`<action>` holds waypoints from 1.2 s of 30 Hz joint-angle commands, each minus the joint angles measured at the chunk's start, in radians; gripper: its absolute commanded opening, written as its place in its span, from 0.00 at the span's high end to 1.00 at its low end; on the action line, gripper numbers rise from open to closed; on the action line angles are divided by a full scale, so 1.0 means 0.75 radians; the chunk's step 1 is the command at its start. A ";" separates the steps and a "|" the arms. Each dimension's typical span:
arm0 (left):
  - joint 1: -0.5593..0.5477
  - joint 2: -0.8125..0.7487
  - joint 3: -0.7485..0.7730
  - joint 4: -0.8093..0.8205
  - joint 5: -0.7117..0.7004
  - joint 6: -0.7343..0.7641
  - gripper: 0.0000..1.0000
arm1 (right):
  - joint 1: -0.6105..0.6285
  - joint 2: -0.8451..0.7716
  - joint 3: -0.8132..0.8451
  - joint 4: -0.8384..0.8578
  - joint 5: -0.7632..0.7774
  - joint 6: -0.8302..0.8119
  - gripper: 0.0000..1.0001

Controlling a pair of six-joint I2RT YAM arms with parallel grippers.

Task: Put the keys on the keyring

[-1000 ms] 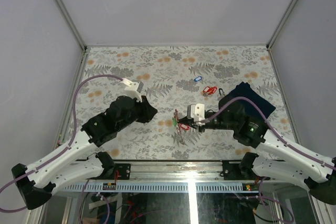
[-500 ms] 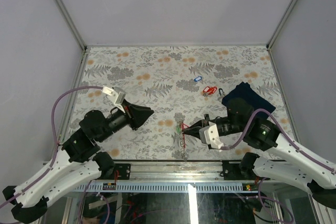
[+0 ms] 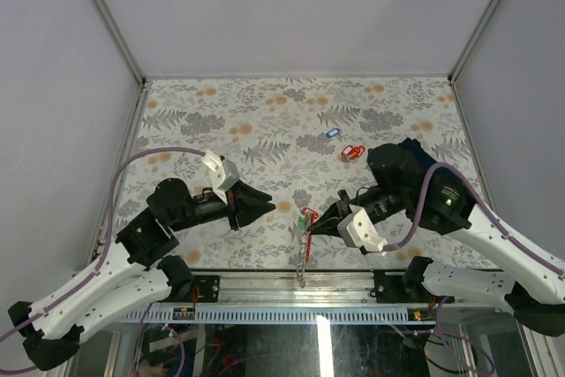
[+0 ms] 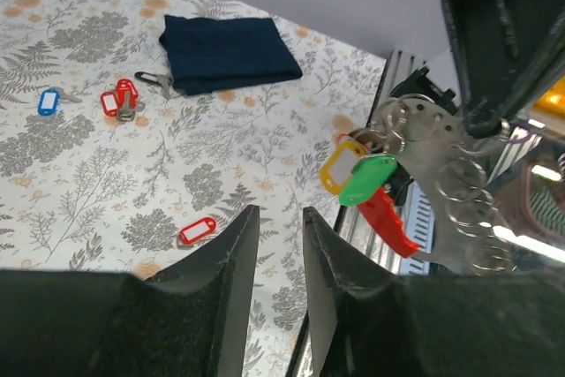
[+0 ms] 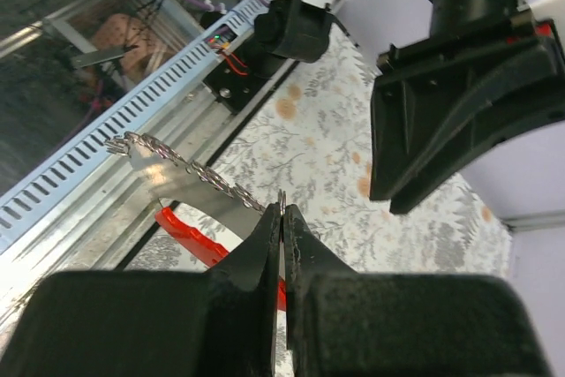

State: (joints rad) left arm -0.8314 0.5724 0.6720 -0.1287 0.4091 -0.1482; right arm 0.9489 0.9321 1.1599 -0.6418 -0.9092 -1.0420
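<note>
At about 6 o'clock on the table point(image 3: 221, 103), close to the near edge, you have the keyring point(image 3: 308, 215) lifted clear of the surface. It is pinched between the pressed-together fingers of your right gripper point(image 3: 320, 223). In the right wrist view those fingertips meet on a thin sliver of metal. A yellow tag point(image 4: 338, 165), a green tag point(image 4: 371, 178) and a red tag point(image 4: 388, 218) hang from the ring, bunched with several silvery rings point(image 4: 446, 183). A twisted metal chain point(image 3: 303, 258) drops from the bunch toward 6 o'clock, over the front rail.

Just toward 9 o'clock from the ring, your left gripper point(image 3: 265, 204) points its tips at the bunch without touching it. Its fingers are slightly parted, with a narrow gap and nothing between them.

The loose keys lie farther out, toward 12 to 1 o'clock from the ring. A blue-tagged key point(image 3: 332, 132) sits farthest back, and a pair of red-tagged keys point(image 3: 353, 152) lies near it toward 4 o'clock. A black clip point(image 3: 372, 155) sits just beside the pair at 3 o'clock. The left wrist view also shows a single red-tagged key point(image 4: 196, 230) flat on the floral surface just beyond the left fingertips. I cannot pick it out from above.

A folded navy cloth point(image 4: 229, 50) lies at roughly 2 o'clock from the ring, beside the clip. From above your right arm partly covers it.
</note>
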 commanded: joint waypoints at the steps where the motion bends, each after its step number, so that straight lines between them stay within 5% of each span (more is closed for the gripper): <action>1: -0.004 0.031 0.073 0.086 -0.045 0.129 0.68 | -0.003 0.077 0.134 -0.210 -0.115 -0.138 1.00; 4: -0.004 0.029 0.078 0.151 -0.326 0.059 0.48 | -0.003 0.134 0.188 -0.308 -0.108 -0.214 1.00; 7: -0.004 0.079 0.090 0.198 -0.417 0.023 0.42 | -0.003 0.179 0.221 -0.373 -0.084 -0.285 1.00; 15: -0.005 0.357 0.183 0.268 -0.276 -0.015 0.42 | -0.003 0.228 0.236 -0.437 -0.019 -0.412 1.00; 23: -0.004 0.620 0.323 0.190 0.100 0.124 0.47 | -0.003 0.231 0.203 -0.437 0.051 -0.486 1.00; 36: -0.005 0.625 0.337 0.011 0.138 0.196 0.50 | -0.003 0.167 0.185 -0.418 0.125 -0.491 1.00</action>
State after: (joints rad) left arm -0.8314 1.0542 0.9051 -0.0769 0.4801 -0.0322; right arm 0.9489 1.0962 1.2911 -0.9825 -0.8158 -1.3987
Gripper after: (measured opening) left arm 0.508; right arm 0.011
